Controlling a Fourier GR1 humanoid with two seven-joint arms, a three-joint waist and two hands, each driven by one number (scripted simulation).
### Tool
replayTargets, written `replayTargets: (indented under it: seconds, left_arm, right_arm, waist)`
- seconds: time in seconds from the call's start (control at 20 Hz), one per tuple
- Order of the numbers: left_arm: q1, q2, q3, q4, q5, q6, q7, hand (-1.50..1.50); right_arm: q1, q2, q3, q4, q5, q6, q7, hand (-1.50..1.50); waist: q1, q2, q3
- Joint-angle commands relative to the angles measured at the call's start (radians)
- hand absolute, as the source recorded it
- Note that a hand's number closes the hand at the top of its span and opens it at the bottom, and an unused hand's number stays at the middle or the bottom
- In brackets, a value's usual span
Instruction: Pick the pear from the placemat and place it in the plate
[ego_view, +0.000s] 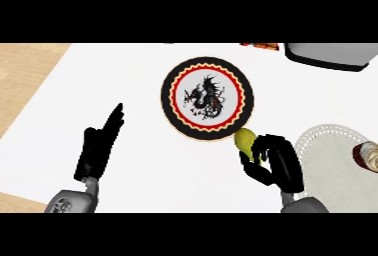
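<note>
The right hand (279, 164) curls round the yellow-green pear (245, 140), hiding its lower half, just beside the plate (170, 100) rim and off the placemat (325, 155), while the left hand (98, 147) rests with straight fingers on the table (103, 75).

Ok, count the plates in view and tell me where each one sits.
1. The plate, black-rimmed with a dragon design, lies at the counter's centre, just beyond the pear held in the right hand. None seems hidden.

a home kitchen or dining spot: white counter (148, 165) over wood flooring (26, 75), a dragon-patterned plate (207, 97) at twelve o'clock, a lace placemat (328, 155) at four o'clock.
</note>
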Motion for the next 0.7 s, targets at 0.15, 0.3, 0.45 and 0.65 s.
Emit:
replayTargets:
  seconds: [0.15,0.3,0.45,0.65]
  left_arm:
    - [-0.012,-0.012,0.024,0.031,0.001,0.029,0.018,0.00]
    - [0.002,0.000,0.042,0.055,0.001,0.031,0.001,0.00]
    - [-0.002,0.001,0.061,0.053,0.014,0.034,0.017,0.00]
    - [-0.032,-0.015,0.049,0.030,0.000,0.050,0.037,0.00]
  right_arm:
    - [-0.309,0.167,0.137,0.009,0.298,-0.038,0.385,1.50]
    - [-0.452,0.170,0.179,0.041,0.359,-0.006,0.614,1.50]
    - [-0.591,0.171,0.238,0.074,0.371,0.039,0.852,1.50]
    - [-0.791,0.172,0.283,0.220,0.298,0.046,1.056,1.50]
  waist:
    - [-0.072,-0.027,0.009]
    - [-0.097,-0.026,0.013]
    - [-0.111,-0.026,0.017]
    - [-0.110,-0.016,0.020]
